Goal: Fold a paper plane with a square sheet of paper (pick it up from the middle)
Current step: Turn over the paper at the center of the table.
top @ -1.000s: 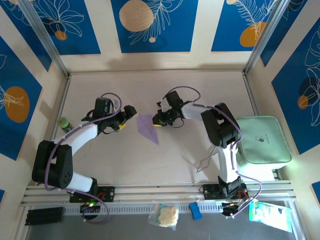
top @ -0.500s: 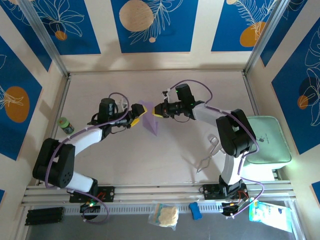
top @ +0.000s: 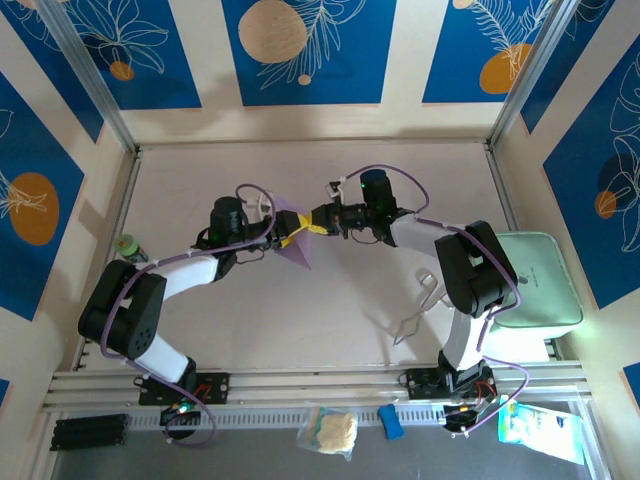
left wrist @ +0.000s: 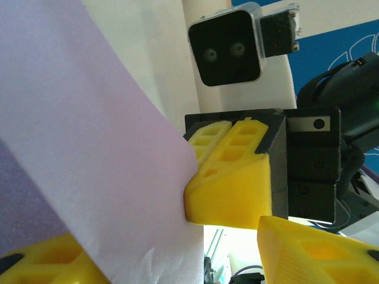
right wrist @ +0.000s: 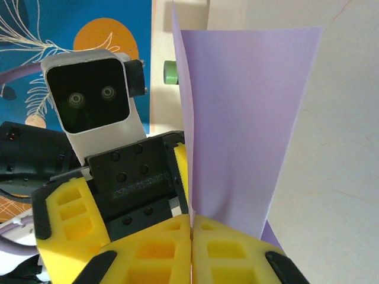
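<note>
The square sheet of paper (top: 297, 243) stands upright over the table (top: 330, 310), well left of the mint-green tray (top: 525, 285). The right gripper (right wrist: 191, 236) has its jaws pinched on the tray-side edge. The left gripper (top: 284, 238) has its jaws half wide, straddling the far side.

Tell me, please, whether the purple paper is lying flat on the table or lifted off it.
Lifted. The paper stands on edge, pinched by the shut right gripper, with the table visible behind it.
</note>
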Controlling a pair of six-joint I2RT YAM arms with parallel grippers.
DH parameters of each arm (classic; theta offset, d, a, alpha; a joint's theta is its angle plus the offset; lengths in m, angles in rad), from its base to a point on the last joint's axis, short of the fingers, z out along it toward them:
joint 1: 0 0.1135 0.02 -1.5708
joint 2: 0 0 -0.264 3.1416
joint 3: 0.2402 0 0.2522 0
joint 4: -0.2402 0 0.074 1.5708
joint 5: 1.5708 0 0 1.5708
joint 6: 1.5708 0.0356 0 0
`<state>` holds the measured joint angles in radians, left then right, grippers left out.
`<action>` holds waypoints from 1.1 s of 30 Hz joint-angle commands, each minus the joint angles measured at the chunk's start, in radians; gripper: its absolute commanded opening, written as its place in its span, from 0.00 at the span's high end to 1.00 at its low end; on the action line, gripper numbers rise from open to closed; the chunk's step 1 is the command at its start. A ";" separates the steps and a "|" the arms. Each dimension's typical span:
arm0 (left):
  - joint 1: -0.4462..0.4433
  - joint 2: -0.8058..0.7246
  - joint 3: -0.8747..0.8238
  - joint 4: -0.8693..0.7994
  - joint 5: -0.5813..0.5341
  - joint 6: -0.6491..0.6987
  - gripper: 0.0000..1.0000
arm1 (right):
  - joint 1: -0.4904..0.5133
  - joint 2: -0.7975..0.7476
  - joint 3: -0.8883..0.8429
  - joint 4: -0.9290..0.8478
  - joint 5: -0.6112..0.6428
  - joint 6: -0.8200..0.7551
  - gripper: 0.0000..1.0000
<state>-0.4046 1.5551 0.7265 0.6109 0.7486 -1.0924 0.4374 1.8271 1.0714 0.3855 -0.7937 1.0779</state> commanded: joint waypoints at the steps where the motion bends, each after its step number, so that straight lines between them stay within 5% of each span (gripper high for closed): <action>1: -0.007 -0.010 0.001 0.053 0.017 0.016 0.45 | -0.009 -0.038 -0.016 0.051 -0.039 0.049 0.92; 26: -0.007 -0.024 -0.010 0.026 -0.037 0.046 0.81 | -0.025 -0.047 -0.054 0.101 -0.036 0.080 0.88; 28: -0.007 -0.024 -0.007 0.013 -0.042 0.053 0.84 | -0.026 -0.052 -0.054 0.084 -0.028 0.067 0.84; 33: 0.001 -0.050 0.019 -0.112 -0.070 0.122 0.91 | -0.059 -0.124 -0.071 -0.084 0.072 -0.057 0.57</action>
<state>-0.4042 1.5379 0.7208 0.5854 0.7010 -1.0378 0.4030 1.7782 1.0176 0.4198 -0.7799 1.1137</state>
